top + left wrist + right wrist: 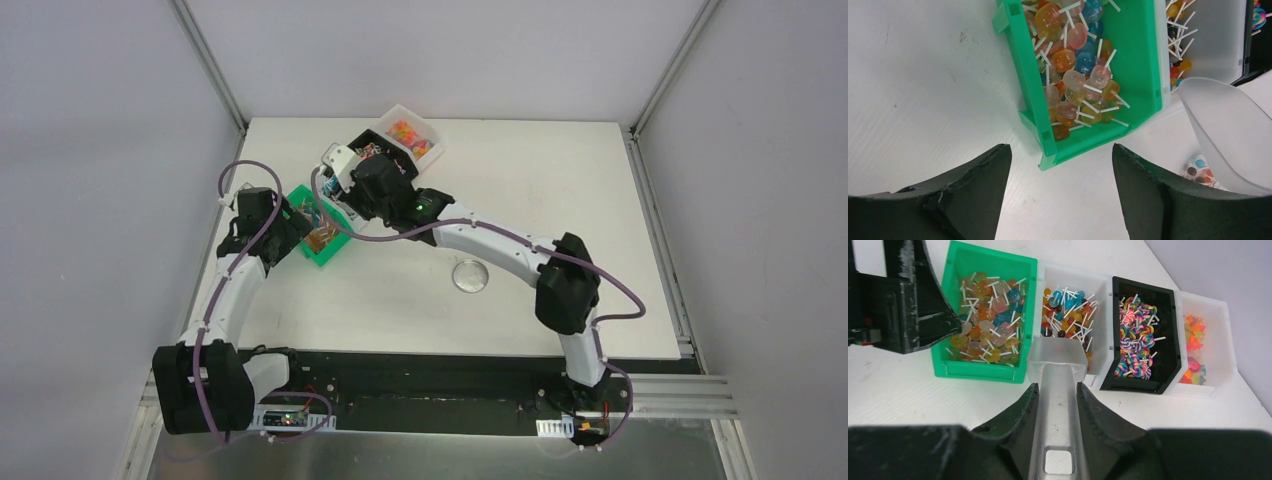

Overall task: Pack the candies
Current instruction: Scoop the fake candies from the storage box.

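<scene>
Candies lie in a row of small bins: round lollipops in a green bin (955, 371), tiny stick candies (1068, 302) in a white bin, swirl lollipops (1135, 337) in a black bin, and orange and pink sweets (1194, 340) in a far white bin. My right gripper (1057, 385) is shut on the handle of a translucent scoop (1056, 357), whose mouth hangs at the first white bin's near wall. My left gripper (1061, 155) stands open and empty just short of the green bin's (1135, 60) near corner. A few small coloured candies (1199, 169) show under the scoop's (1233, 135) edge.
A clear round lid (470, 275) lies on the white table (560, 190) in front of the right arm. The bins (415, 135) run diagonally from the left middle toward the back. Grey walls enclose the table on three sides.
</scene>
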### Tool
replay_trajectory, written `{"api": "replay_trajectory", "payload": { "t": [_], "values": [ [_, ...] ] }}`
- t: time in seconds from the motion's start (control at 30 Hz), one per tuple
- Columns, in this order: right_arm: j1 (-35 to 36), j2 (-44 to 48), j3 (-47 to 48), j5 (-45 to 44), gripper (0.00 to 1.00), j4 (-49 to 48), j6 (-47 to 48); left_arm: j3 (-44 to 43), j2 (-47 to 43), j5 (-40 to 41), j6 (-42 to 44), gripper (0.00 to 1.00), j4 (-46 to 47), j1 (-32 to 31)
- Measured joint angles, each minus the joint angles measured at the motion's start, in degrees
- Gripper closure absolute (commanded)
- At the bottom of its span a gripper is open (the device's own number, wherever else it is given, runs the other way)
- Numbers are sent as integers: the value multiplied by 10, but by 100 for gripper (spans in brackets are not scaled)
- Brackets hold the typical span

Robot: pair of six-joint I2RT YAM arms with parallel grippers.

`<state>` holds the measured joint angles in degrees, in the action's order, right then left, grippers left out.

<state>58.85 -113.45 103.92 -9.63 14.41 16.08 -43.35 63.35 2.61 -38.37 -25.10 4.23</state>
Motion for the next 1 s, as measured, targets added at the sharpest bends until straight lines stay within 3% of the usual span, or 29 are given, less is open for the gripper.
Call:
{"api": "replay_trajectory", "payload": {
  "t": [0.4, 0.63, 1.0],
  "values": [
    [-3, -103, 66, -24, 100, 19, 37, 0, 62, -33, 1, 37, 2, 26],
    [-5, -156, 113, -38, 100, 14, 44, 0, 86, -49, 3, 53, 7, 30],
    [-5, -176, 93, -54, 100, -51, 25, 0, 87, -72, 6, 56, 10, 30]
  ]
}}
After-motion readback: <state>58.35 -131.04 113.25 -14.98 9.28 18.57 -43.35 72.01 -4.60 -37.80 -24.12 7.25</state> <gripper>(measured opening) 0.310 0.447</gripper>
